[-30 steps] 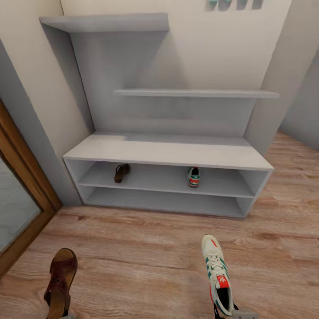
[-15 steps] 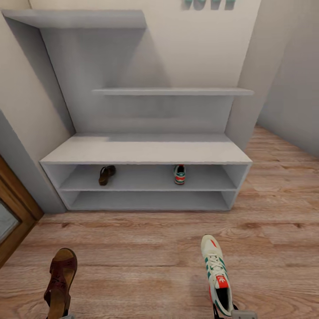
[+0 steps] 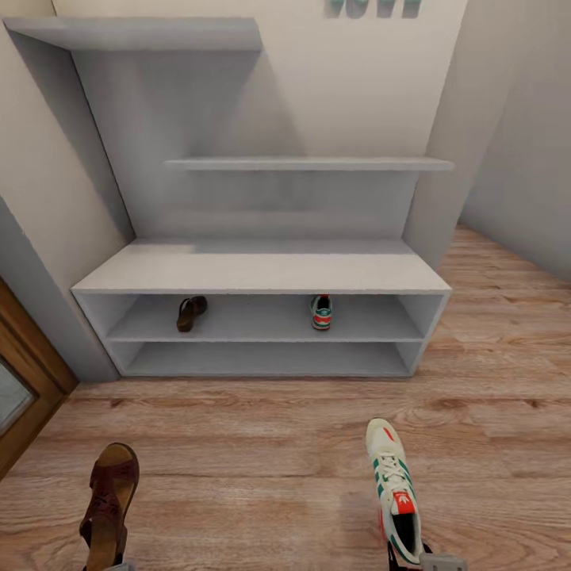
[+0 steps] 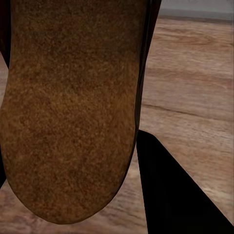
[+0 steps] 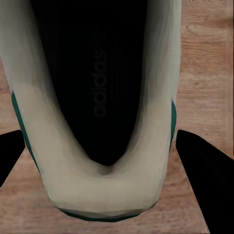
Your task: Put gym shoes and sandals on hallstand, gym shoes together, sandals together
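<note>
The pale-grey hallstand [image 3: 262, 274] stands straight ahead against the wall. On its upper shelf row lie one sandal [image 3: 190, 312] at the left and one gym shoe [image 3: 321, 311] right of the middle, well apart. A second brown sandal [image 3: 107, 503] hangs toe-forward over the corridor floor [image 3: 254, 460], with my left gripper [image 3: 119, 566] shut on its heel end; its tan footbed [image 4: 68, 107] looms close beside a dark finger [image 4: 175, 195]. My right gripper [image 3: 434, 563] is shut on the heel of the second white gym shoe [image 3: 394, 492]; dark fingers [image 5: 207, 175] flank its heel [image 5: 102, 195].
A wood-framed door or mirror [image 3: 16, 388] lines the left wall. Two staggered wall shelves [image 3: 309, 163] hang above the bench, with teal letters [image 3: 373, 8] at the top edge. A grey wall [image 3: 515, 159] closes the right side. The lower shelf row [image 3: 262, 361] holds nothing.
The camera swung over the first half second, so the hallstand now sits further left in view. Since then the held gym shoe has shifted slightly right; the sandal has barely moved.
</note>
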